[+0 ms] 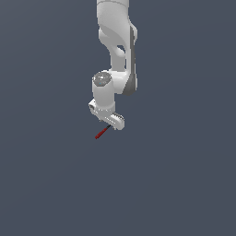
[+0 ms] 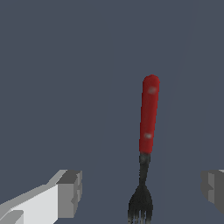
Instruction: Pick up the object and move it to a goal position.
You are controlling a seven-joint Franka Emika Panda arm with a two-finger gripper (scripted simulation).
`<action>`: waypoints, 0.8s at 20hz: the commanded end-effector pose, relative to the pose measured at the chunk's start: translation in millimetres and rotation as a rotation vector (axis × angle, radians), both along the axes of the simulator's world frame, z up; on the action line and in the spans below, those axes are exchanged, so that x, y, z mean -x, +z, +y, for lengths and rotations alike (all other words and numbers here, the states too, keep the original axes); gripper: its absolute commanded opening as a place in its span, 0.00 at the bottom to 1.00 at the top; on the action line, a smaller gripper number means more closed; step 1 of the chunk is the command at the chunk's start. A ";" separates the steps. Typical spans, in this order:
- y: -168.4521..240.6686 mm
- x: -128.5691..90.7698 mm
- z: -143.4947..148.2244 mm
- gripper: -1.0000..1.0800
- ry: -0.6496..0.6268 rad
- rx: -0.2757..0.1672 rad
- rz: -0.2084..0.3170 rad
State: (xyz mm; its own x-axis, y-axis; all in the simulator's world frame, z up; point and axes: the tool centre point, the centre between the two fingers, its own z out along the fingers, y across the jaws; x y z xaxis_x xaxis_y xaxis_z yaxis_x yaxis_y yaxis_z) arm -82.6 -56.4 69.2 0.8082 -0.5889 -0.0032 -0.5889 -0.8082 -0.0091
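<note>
Below the gripper (image 1: pixel 109 123), the fork (image 2: pixel 148 131) lay between our spread fingers (image 2: pixel 70 192), untouched by either. We judged the approach still under way; the grasp, the lift and the move to goal remained.

Exterior cam sits far back, facing the arm (image 1: pixel 117 55) from above-ish — wrist cam looks down close past the claw (image 2: pixel 140 192); both catch the fork (image 2: pixel 148 131).

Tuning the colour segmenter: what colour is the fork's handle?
Red handle, black tines; clearest in the wrist view.
</note>
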 end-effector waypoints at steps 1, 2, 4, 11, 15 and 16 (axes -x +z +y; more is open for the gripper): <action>-6.2 8.3 -3.6 0.96 -0.042 0.004 0.001; -8.0 10.8 -4.6 0.96 -0.054 0.006 0.002; -10.7 14.6 -6.2 0.96 -0.072 0.008 0.003; -13.5 16.9 -7.0 0.96 -0.081 0.009 0.004; -22.9 17.4 -7.2 0.96 -0.082 0.009 0.004; -26.7 17.7 -7.3 0.96 -0.083 0.009 0.004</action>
